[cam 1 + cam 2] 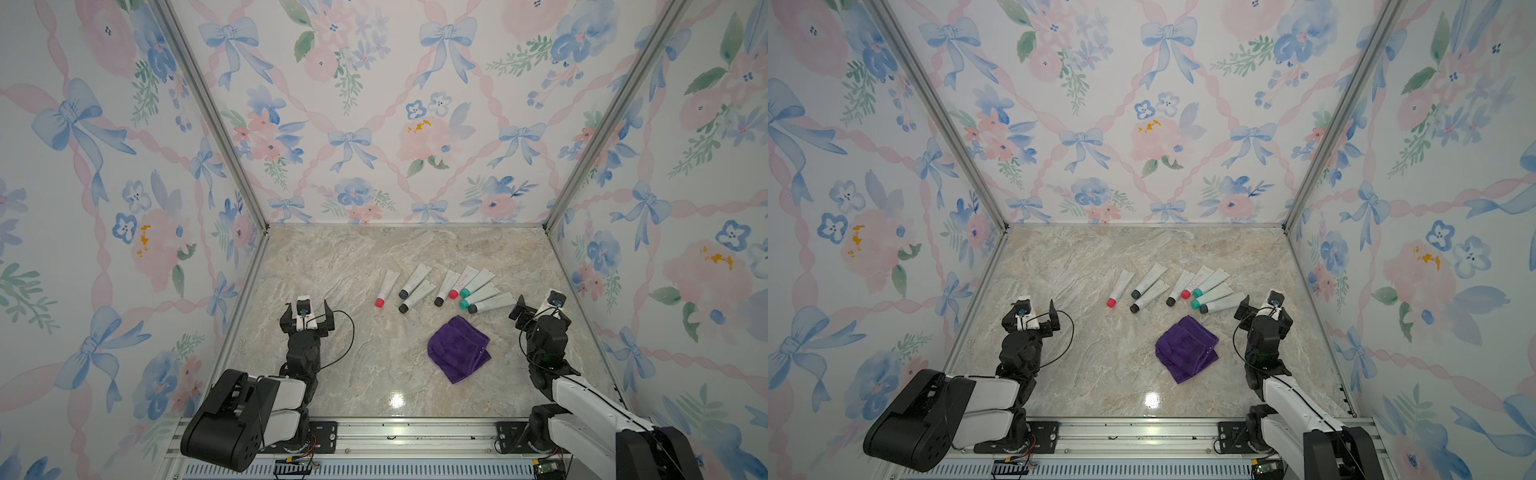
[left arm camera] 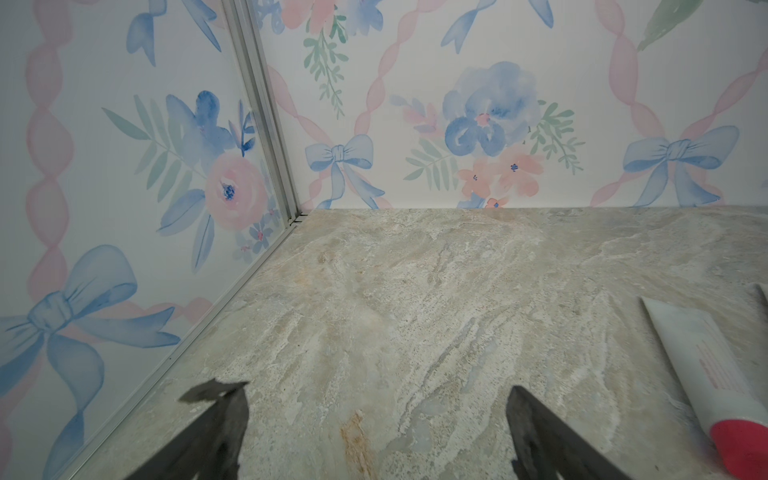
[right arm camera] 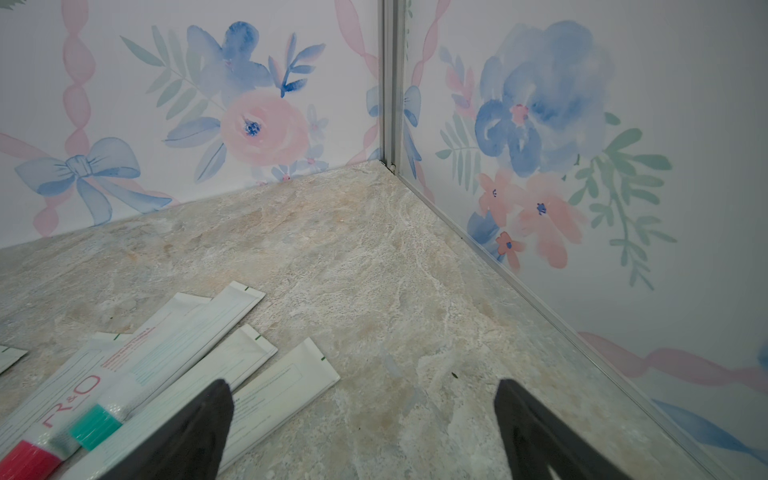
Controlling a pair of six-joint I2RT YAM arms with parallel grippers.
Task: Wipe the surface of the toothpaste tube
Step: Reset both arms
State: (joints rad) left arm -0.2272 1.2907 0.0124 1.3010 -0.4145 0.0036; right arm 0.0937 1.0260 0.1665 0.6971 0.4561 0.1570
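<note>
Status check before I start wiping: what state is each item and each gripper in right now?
toothpaste tubes: eight, all capped, lying flat on the table, none held.
purple cloth: folded, lying on the table on the robot's side of the tubes, not gripped.
left gripper: open, empty, over bare table.
right gripper: open, empty, beside the rightmost tubes.

In a top view, the tubes [image 1: 417, 294] lie on my table [image 1: 332, 270] in a slanted row just right of frame centre, caps toward the lower left. The cloth [image 1: 458, 348] sits below the row's right half, apart from it. The left gripper [image 1: 308, 308] is well left of the row. The right gripper [image 1: 536, 309] is at its right end, just beside the last tube; whether they touch, I can't tell. The rightmost tubes overlap.
</note>
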